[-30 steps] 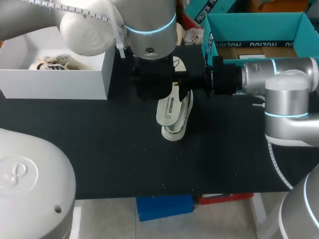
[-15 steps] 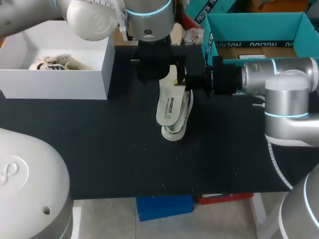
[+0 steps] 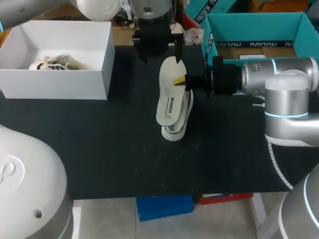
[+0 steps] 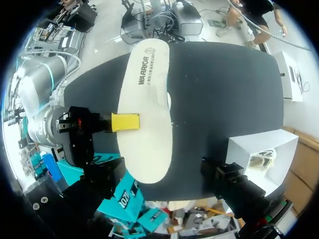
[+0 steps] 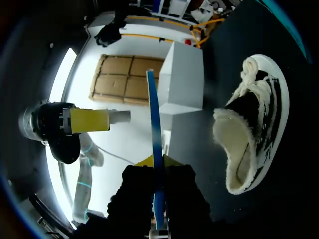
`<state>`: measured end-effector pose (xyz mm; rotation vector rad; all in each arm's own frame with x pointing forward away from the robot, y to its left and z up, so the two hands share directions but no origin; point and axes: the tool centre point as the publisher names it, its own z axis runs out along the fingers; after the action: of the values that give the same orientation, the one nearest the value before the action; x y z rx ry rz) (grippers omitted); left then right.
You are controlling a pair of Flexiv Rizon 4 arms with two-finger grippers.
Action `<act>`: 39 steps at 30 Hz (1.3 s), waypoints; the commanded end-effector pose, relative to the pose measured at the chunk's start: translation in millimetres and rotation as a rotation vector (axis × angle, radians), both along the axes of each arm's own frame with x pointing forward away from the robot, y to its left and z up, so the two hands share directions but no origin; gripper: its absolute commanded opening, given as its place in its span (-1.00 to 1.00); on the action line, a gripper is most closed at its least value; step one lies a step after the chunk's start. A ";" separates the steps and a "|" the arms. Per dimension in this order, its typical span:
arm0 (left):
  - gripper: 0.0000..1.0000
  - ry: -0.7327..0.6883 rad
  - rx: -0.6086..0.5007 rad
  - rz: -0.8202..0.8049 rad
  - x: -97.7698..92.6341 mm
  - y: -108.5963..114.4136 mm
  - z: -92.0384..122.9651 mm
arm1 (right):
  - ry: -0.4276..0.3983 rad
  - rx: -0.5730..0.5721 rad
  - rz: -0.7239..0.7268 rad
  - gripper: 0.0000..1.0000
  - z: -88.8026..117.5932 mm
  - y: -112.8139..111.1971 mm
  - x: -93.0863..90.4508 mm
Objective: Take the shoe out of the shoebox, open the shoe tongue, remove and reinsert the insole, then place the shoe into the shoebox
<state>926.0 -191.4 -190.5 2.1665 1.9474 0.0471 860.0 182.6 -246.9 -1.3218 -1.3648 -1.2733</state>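
The black desk [image 3: 99,149] takes up most of what I can see, and the shoe [image 3: 175,130] sits near its middle, so I'll place everything from there. The right arm [image 3: 269,79] comes in level from the shoe's right side. The left arm [image 3: 94,6] hangs over the far edge of the desk, behind the shoe. Well to the left of the shoe stands the white shoebox [image 3: 60,82], open at the top, with a second shoe [image 3: 55,63] lying inside, its pale laces showing. The shoe on the desk points its toe toward the far edge and is mostly hidden under the insole [image 3: 169,94]. The right wrist view shows its fleecy opening and white laces. The insole is held over the shoe with its printed face up, and its front end reaches past the shoe toward the far edge. The right gripper [image 3: 180,79] has its fingers clamped on the insole's right edge about halfway along. In the right wrist view the insole runs edge-on as a thin blue line between the two yellow tips. The left gripper [image 3: 158,50] hovers beyond the far end of the insole, clear of it and of the shoe. Its fingers [image 4: 227,179] are spread wide apart and hold nothing.
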 end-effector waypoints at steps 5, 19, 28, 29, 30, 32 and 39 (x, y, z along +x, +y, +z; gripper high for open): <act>1.00 0.013 0.004 0.007 40.0 -2.6 -3.7 | 0.000 -0.001 -0.003 -1.00 -0.4 1.4 -0.2; 1.00 0.007 -0.003 -0.003 44.7 -15.1 -2.4 | 0.000 -0.001 -0.003 -1.00 -0.4 1.4 -0.2; 1.00 0.018 -0.004 0.010 -13.8 -3.9 -2.0 | 0.000 -0.001 -0.003 -1.00 -0.4 1.4 -0.2; 1.00 0.018 -0.003 0.011 -20.7 -2.4 -1.2 | 0.000 -0.001 -0.003 -1.00 -0.4 1.4 -0.2; 1.00 0.015 -0.002 0.014 -28.8 -0.9 -0.4 | 0.000 -0.001 -0.003 -1.00 -0.4 1.4 -0.2; 1.00 0.013 -0.002 0.018 -45.7 2.5 -0.1 | 0.000 -0.001 -0.003 -1.00 -0.4 1.4 -0.2; 1.00 0.012 0.003 0.028 -102.8 14.2 -7.0 | 0.000 -0.001 -0.003 -1.00 -0.4 1.4 -0.2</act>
<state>855.5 -188.3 -195.3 2.1987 2.0266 -0.0187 860.0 182.6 -246.9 -1.3219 -1.3648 -1.2734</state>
